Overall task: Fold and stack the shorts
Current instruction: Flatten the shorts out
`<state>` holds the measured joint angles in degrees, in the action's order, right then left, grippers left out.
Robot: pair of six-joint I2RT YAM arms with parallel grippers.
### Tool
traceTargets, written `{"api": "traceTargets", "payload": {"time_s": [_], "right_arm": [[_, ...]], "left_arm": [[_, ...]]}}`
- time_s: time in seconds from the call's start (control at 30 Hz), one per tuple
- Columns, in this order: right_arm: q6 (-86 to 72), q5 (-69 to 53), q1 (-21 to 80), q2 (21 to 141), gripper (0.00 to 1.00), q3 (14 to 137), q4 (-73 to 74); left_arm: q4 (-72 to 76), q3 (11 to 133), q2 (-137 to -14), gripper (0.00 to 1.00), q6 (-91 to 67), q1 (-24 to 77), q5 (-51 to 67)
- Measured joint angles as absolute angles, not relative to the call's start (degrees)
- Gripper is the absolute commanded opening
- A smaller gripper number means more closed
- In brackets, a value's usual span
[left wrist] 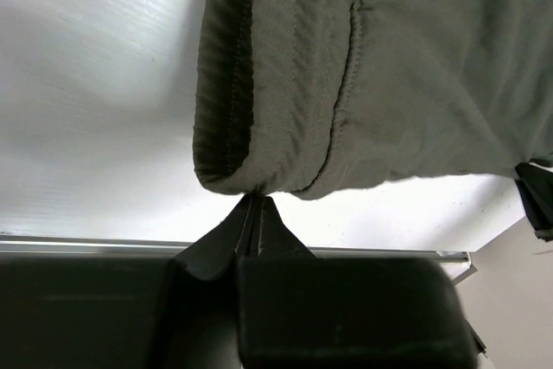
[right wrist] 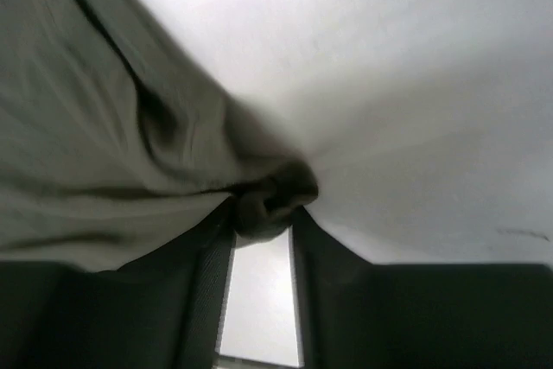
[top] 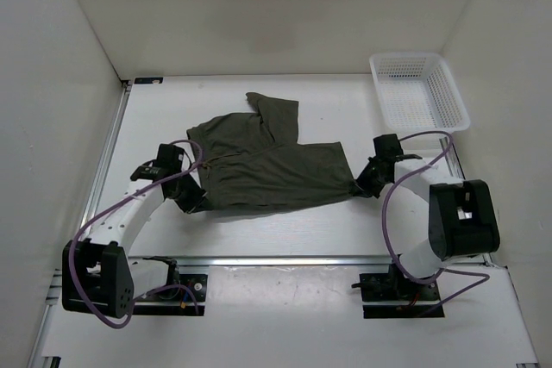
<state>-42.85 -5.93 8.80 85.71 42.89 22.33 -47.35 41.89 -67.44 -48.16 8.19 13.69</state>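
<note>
The dark olive-green shorts (top: 259,165) lie spread across the middle of the table, one leg pointing back, the other stretched right. My left gripper (top: 191,199) is shut on the shorts' near left corner; in the left wrist view its fingertips (left wrist: 251,200) pinch the folded ribbed edge of the shorts (left wrist: 346,66). My right gripper (top: 360,185) is shut on the near right corner; in the right wrist view a bunched bit of the shorts (right wrist: 112,127) sits between its tips (right wrist: 263,213). The near edge casts a shadow, slightly raised.
A white mesh basket (top: 419,90) stands at the back right corner. White walls enclose the table on the left, back and right. A metal rail (top: 285,258) runs along the near edge in front of the arm bases.
</note>
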Motion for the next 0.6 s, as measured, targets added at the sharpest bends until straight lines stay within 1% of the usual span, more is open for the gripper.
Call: {"api": "traceTargets", "payload": {"time_s": [0.07,0.1,0.23,0.33,0.37,0.43,0.53,0.6], "right_arm": [[-42.7,-5.5,9.1,87.6,0.03,44.1,21.4],[-42.7,-5.5,9.1,88.0,0.0,44.5,21.3],[-42.5,-4.2,9.5,88.4,0.0,46.9,22.9],[-42.2,-3.5,9.5,89.1,0.0,53.5,26.2],[-42.0,-3.4,9.3,89.8,0.0,57.0,27.1],[-41.8,-3.4,8.6,92.1,0.0,67.7,29.7],[-41.6,-4.1,6.2,95.8,0.0,87.2,31.5],[-41.6,-4.6,4.7,96.1,0.0,97.3,31.1]], "left_arm": [[-47.7,42.3,-67.3,0.1,-47.7,7.6,13.6],[-48.0,42.5,-67.3,0.1,-47.4,7.4,13.6],[-49.6,44.4,-67.3,0.1,-46.2,6.1,13.5],[-51.2,50.6,-69.5,0.1,-44.4,4.2,13.8],[-52.6,54.7,-71.5,0.1,-43.5,3.4,14.0],[-54.9,65.6,-76.9,0.1,-41.8,2.0,13.9],[-58.8,91.2,-86.5,0.1,-38.7,-0.9,13.5],[-59.1,106.2,-90.6,0.1,-37.2,-2.4,13.3]]}}
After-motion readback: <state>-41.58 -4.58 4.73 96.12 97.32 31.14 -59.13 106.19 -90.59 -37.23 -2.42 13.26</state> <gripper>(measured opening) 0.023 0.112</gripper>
